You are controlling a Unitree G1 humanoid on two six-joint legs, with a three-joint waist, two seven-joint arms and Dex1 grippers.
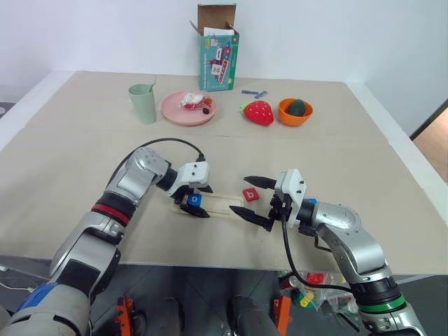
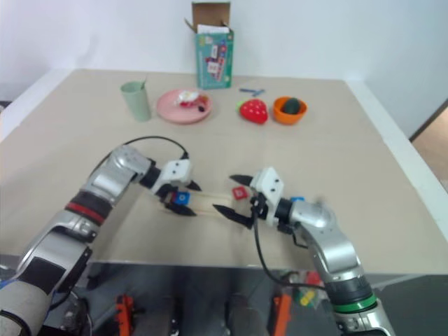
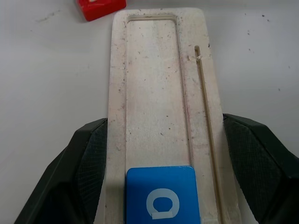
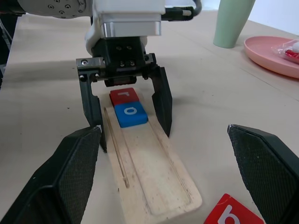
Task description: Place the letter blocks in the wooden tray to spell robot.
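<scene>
Your stock on the table:

- Wooden tray (image 4: 149,177): lies between your two grippers. Red "r" block (image 4: 124,96) sits at its left end, blue "o" block (image 4: 131,114) touching it, both in the recess; the remainder of the recess is bare.
- Red "b" block (image 1: 250,194): on the table just beside the tray's right end.
- Left gripper (image 4: 126,114): fingers straddle the tray's two long edges, pressed against the wood around the two blocks.
- Right gripper (image 1: 248,196): fingers spread wide, holding nothing, near the "b" block.

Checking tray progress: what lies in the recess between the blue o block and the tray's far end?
Bare wood of the tray beyond the o block, in the left wrist view.
</scene>
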